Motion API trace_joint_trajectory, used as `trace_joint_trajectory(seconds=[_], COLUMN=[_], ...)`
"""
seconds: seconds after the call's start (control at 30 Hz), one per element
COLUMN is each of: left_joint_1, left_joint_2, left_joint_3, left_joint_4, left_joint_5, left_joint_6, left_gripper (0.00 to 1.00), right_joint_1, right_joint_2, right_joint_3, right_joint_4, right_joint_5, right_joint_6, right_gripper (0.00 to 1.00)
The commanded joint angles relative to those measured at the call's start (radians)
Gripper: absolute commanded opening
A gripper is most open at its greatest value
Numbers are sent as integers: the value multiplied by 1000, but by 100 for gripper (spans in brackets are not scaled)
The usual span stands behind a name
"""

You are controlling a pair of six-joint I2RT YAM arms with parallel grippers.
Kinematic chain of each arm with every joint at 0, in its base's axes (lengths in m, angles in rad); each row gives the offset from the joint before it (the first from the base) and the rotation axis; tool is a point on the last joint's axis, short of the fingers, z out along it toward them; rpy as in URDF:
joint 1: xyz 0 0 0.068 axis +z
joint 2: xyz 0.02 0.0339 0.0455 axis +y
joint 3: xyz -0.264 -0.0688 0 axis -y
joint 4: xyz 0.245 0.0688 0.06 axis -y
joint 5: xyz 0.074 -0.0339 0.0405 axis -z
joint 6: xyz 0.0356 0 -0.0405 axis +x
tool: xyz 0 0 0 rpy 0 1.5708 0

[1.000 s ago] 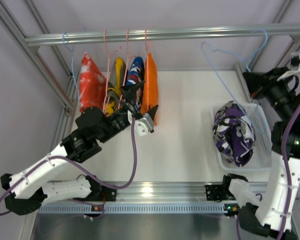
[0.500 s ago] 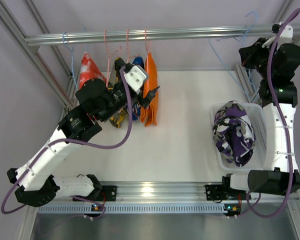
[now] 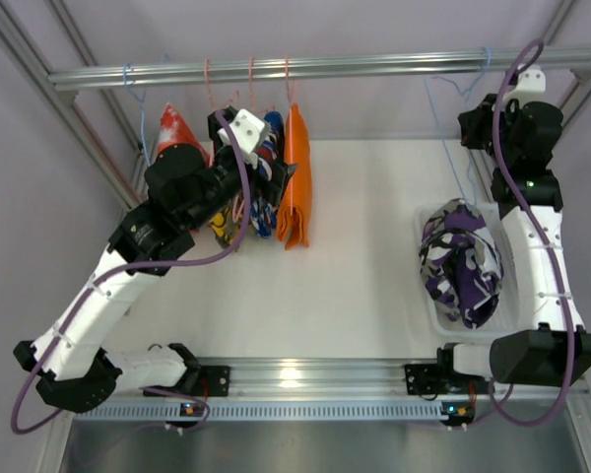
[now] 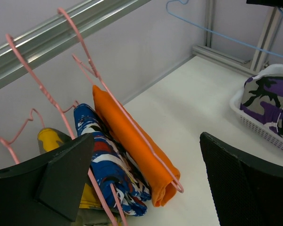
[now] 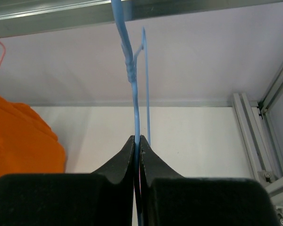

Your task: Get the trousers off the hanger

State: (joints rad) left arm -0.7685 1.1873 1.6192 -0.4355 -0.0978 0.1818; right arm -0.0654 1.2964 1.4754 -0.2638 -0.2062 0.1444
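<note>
The orange trousers (image 3: 295, 182) hang folded over a pink hanger (image 4: 108, 96) on the rail (image 3: 374, 67). In the left wrist view the orange trousers (image 4: 132, 141) lie ahead, between my spread fingers (image 4: 245, 183). My left gripper (image 3: 274, 175) is open, right beside them and touching nothing that I can see. The camouflage trousers (image 3: 460, 261) lie heaped in a white basket (image 3: 517, 246) on the right, off any hanger. My right gripper (image 5: 137, 139) is shut on the wire of an empty blue hanger (image 5: 131, 70), held up near the rail (image 5: 132, 12).
On the rail left of the orange pair hang a blue patterned garment (image 4: 108, 165), a yellow-olive one (image 3: 227, 222) and a red-and-white one (image 3: 174, 138). Another blue hanger (image 3: 130, 84) hangs at far left. Frame posts (image 3: 98, 158) stand at both sides.
My left arm shifted and turned its open gripper beside the hanging garments. My right arm came down and carried the blue hanger sideways.
</note>
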Motion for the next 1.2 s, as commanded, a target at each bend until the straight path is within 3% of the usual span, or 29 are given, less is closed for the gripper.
trace_joint_trajectory(seconds=[0.0, 0.03, 0.1, 0.13, 0.2, 0.23, 0.43, 0.6, 0.67, 0.73, 0.8, 0.9, 0.97, 1.03, 1.17], left_joint_1=[27, 31, 40, 43, 52, 57, 100, 130, 149, 166, 190, 209, 227, 238, 287], left_joint_2=[-3, -2, -3, -2, -3, -6, -20, -54, -63, -69, -78, -78, -83, -86, -83], left_joint_3=[31, 34, 39, 41, 42, 44, 50, 8, -10, -19, -31, -33, -39, -41, -35], left_joint_4=[11, 12, 20, 23, 35, 40, 44, 58, 67, 69, 60, 29, 32, 46, 70], left_joint_5=[10, 10, 7, 6, 4, 0, 1, 0, 6, 12, 26, 47, 69, 76, 70], left_joint_6=[-45, -47, -50, -53, -53, -57, -85, -102, -113, -139, -160, -221, -234, -245, -252], left_gripper=[99, 99, 99, 99, 99, 99, 99, 99, 99, 99, 99, 99, 99, 99, 99], right_joint_1=[12, 12, 10, 10, 10, 10, 10, 3, 3, 3, 3, 27, 62, 182, 370], right_joint_2=[-45, -49, -57, -66, -77, -94, -238, -432, -534, -592, -566, -400, -343, -278, -181], right_joint_3=[-29, -33, -33, -35, -27, -27, 8, -41, -88, -113, -52, 5, 8, -6, -93], right_joint_4=[60, 55, 48, 46, 29, 21, -141, -285, -256, -229, -273, -321, -274, -198, 157], right_joint_5=[-2, -4, -21, -30, -65, -76, -125, -6, -76, -279, -536, -694, -708, -679, -555], right_joint_6=[-31, -31, -34, -38, -43, -40, -71, -72, -106, -135, -126, -8, 33, 92, 269], right_gripper=[1, 9, 16, 35, 55, 71, 97, 100, 99, 100, 99, 100, 100, 99, 98])
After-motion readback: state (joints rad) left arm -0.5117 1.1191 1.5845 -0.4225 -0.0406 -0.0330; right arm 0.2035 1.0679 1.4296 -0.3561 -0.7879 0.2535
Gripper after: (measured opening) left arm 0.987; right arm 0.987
